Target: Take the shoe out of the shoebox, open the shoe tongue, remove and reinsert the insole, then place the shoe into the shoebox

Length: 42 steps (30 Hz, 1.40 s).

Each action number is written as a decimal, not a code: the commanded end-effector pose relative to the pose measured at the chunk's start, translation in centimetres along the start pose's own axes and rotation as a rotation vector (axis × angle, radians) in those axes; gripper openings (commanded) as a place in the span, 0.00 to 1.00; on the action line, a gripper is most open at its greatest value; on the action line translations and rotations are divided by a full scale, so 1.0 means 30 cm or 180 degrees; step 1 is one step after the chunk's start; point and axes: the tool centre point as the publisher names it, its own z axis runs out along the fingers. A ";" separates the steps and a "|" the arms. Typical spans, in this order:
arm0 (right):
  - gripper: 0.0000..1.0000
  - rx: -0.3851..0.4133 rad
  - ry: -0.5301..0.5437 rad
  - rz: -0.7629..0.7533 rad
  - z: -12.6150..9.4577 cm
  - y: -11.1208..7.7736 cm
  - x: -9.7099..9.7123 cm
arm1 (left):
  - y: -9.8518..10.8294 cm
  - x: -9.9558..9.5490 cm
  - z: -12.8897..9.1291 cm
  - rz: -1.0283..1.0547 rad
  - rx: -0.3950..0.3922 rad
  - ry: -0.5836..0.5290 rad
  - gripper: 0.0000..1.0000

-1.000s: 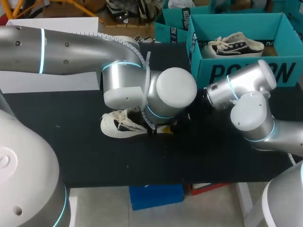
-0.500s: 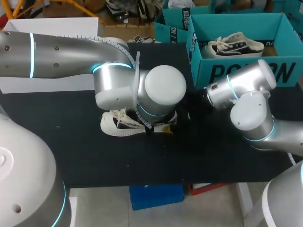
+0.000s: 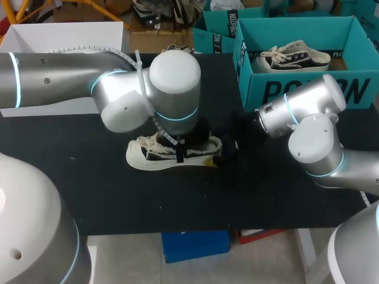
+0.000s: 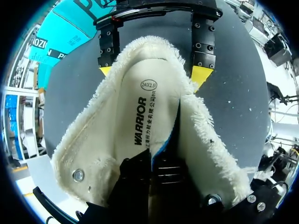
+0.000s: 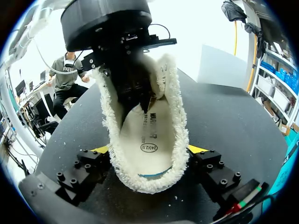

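A cream low shoe (image 3: 154, 155) with fleece lining lies on its sole on the black table (image 3: 89, 177), toe to the left. My left gripper (image 3: 192, 139) reaches down into its opening. In the left wrist view its black fingers (image 4: 135, 177) are shut on the edge of the white printed insole (image 4: 140, 116), whose blue underside shows. My right gripper (image 5: 149, 150) holds the heel, one yellow tip on each side of the fleece rim (image 5: 180, 121). From the right wrist view my left gripper (image 5: 138, 100) sits inside the shoe above the insole (image 5: 149, 135).
The teal shoebox (image 3: 308, 89) stands at the back right with a second black-and-white shoe (image 3: 293, 58) in it. Another teal box (image 3: 216, 29) and a white box (image 3: 65, 35) stand along the back edge. Bare table lies in front of the shoe.
My left arm's wrist has swung left and back, uncovering more of the shoe. Its fingers have closed inside the shoe. The right arm has not moved.
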 end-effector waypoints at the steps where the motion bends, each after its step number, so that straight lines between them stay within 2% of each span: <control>1: 0.00 0.0005 0.0000 -0.0001 0.006 -0.005 0.005 | 0.001 0.013 0.018 0.0020 0.0178 -0.0023 0.00; 7: 0.00 0.0005 0.0000 -0.0001 0.006 -0.005 0.005 | 0.001 0.014 -0.077 -0.0068 0.0323 -0.0036 0.00; 13: 0.00 0.0005 0.0000 -0.0001 0.006 -0.005 0.005 | 0.000 0.011 -0.133 -0.0164 0.0418 0.0009 0.00; 23: 0.00 0.0005 0.0000 -0.0001 0.006 -0.005 0.005 | -0.009 0.018 -0.150 -0.0215 0.0488 0.0072 0.00; 31: 0.00 0.0005 0.0000 -0.0001 0.006 -0.005 0.005 | -0.060 0.016 -0.134 -0.0105 0.0444 0.0122 0.00; 32: 0.00 0.0005 0.0000 -0.0001 0.006 -0.005 0.005 | -0.067 0.015 -0.132 -0.0095 0.0438 0.0129 0.43; 33: 0.00 0.0005 0.0000 -0.0001 0.006 -0.005 0.005 | -0.073 0.014 -0.129 -0.0087 0.0431 0.0134 0.62; 34: 0.00 0.0005 0.0000 -0.0001 0.006 -0.005 0.005 | -0.076 0.013 -0.128 -0.0083 0.0430 0.0136 0.69; 36: 0.00 0.0005 0.0000 -0.0001 0.006 -0.005 0.005 | -0.085 0.009 -0.132 -0.0057 0.0454 0.0143 0.73; 38: 0.00 0.0005 0.0000 -0.0001 0.006 -0.005 0.005 | -0.100 0.005 -0.139 -0.0029 0.0495 0.0131 0.72; 42: 0.00 0.0005 0.0000 -0.0001 0.006 -0.005 0.005 | -0.146 0.006 -0.150 0.0056 0.0566 0.0096 0.63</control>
